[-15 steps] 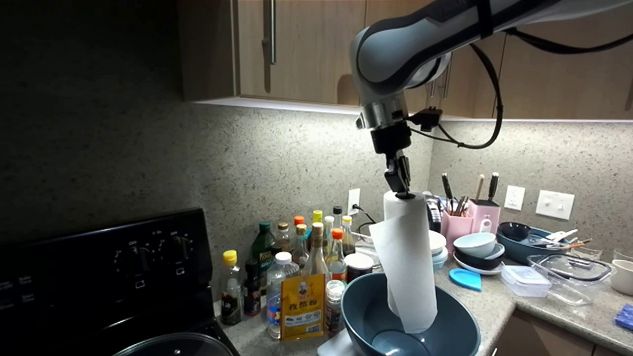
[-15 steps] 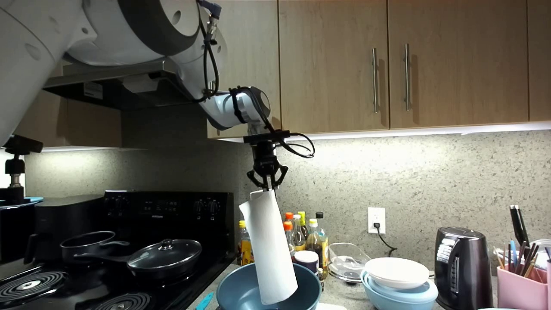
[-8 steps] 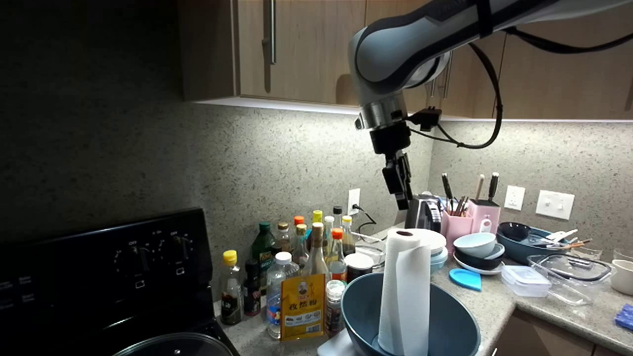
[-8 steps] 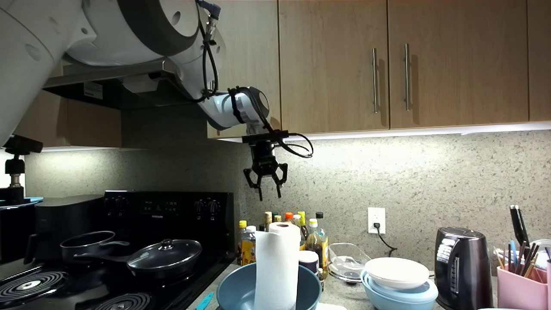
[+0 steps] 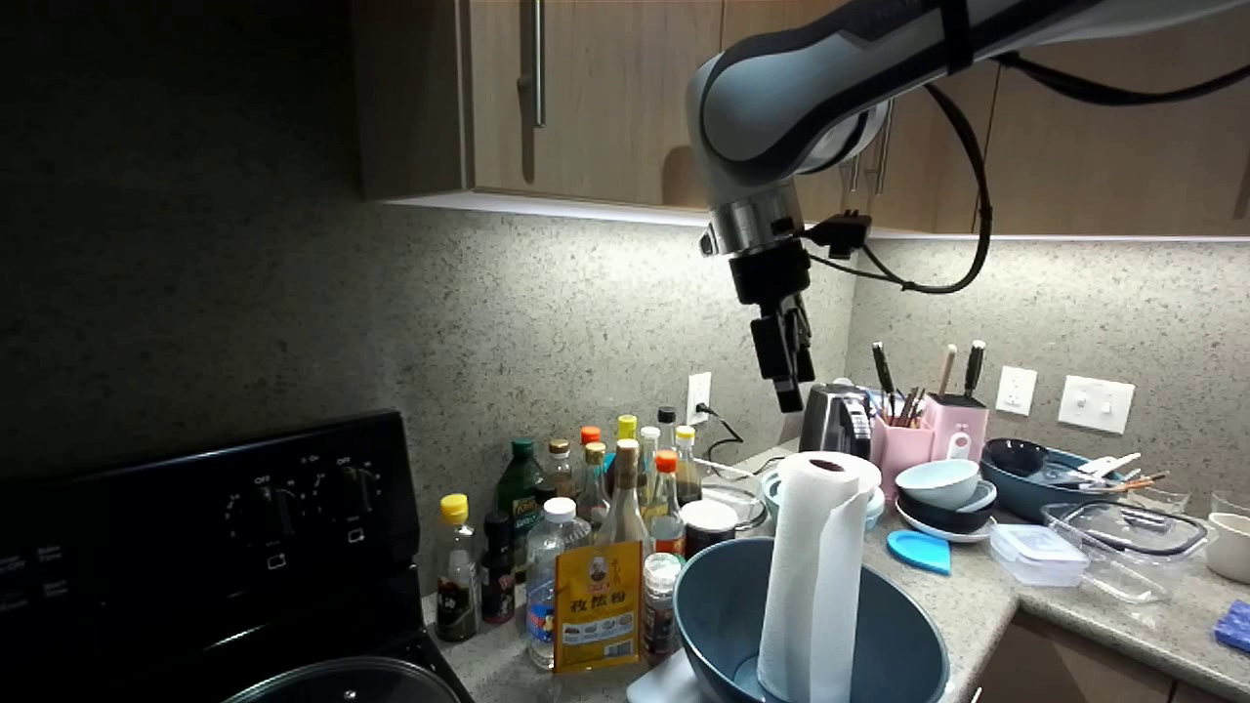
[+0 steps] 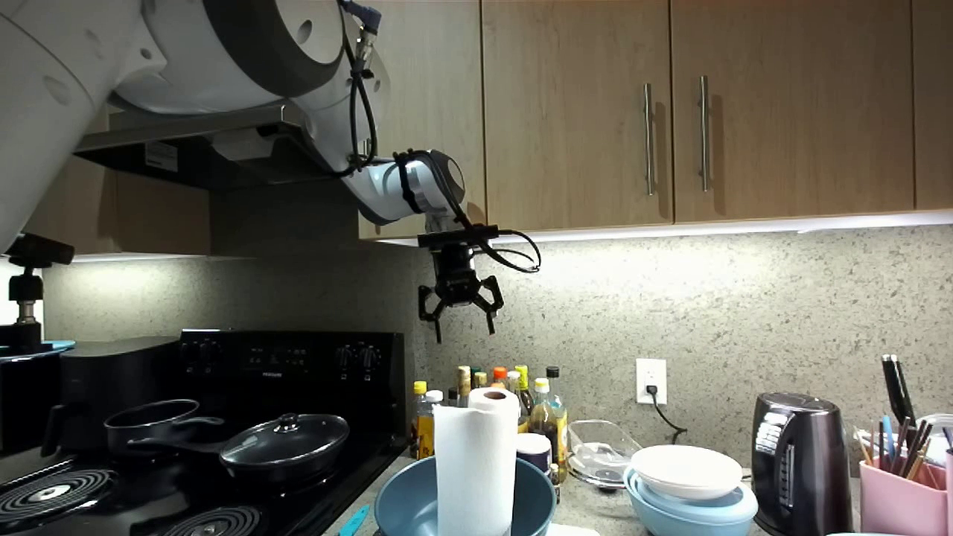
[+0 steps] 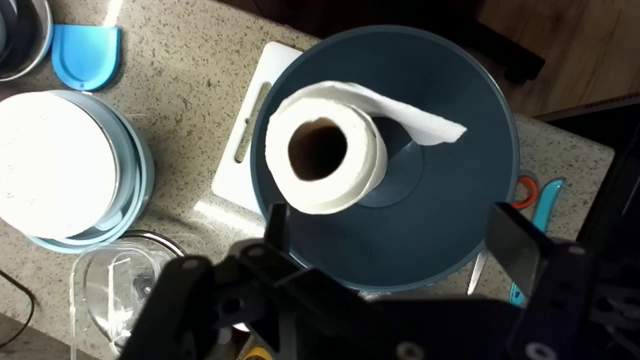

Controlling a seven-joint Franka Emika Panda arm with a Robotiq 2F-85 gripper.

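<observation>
A white paper towel roll point(image 5: 811, 586) stands nearly upright inside a large dark blue bowl point(image 5: 898, 625), with a loose sheet hanging off its side. Above it, apart from the roll, my gripper point(image 6: 464, 335) is open with its fingers spread wide and nothing between them. In the wrist view the roll's top ring point(image 7: 360, 155) and brown hollow core face the camera, and the roll sits off-centre in the bowl point(image 7: 450, 225). The gripper point(image 7: 389, 207) shows there with one finger at each side of the bowl's lower half. The roll's base is partly hidden by the bowl wall.
Under the bowl's edge lies a white cutting board point(image 7: 232, 182). Several bottles point(image 5: 664, 508) crowd the back wall. Stacked bowls point(image 6: 689, 506) and a kettle point(image 6: 804, 461) stand on the counter. A lidded pan point(image 6: 287, 447) rests on the stove. Cabinets point(image 6: 581, 112) hang above.
A second ago the gripper was shut at the roll's top, with the roll hanging tilted. The fingers have spread apart, and the roll has dropped into the bowl and settled. The arm has barely moved.
</observation>
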